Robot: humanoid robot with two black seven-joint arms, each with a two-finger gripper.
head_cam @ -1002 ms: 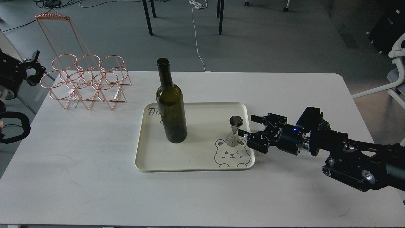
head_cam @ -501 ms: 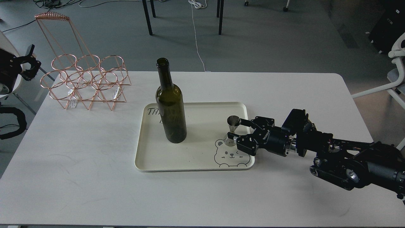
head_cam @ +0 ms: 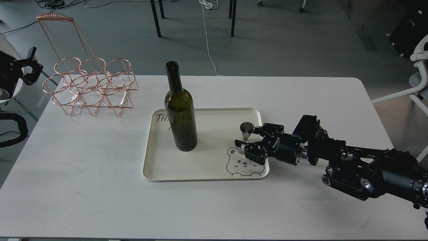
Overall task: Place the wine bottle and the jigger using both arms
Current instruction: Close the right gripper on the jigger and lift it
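Note:
The wine bottle [head_cam: 180, 113] stands upright on the left half of a cream tray [head_cam: 210, 164]. The jigger [head_cam: 247, 129] stands upright on the tray's right side, just above a printed bear face. My right gripper [head_cam: 247, 136] reaches in from the right, open, with one finger on each side of the jigger's waist; I cannot tell if they touch it. My left gripper [head_cam: 29, 67] is held off the table's far left edge, open and empty, far from the bottle.
A copper wire bottle rack [head_cam: 90, 88] stands at the table's back left. The white table [head_cam: 100, 187] carries the tray in its middle. A white chair [head_cam: 418, 83] is beyond the right edge, and table legs and cables lie on the floor behind.
My right gripper has moved left onto the tray until its fingers straddle the jigger. My left gripper has risen a little. The bottle has not moved; the jigger has shifted slightly left.

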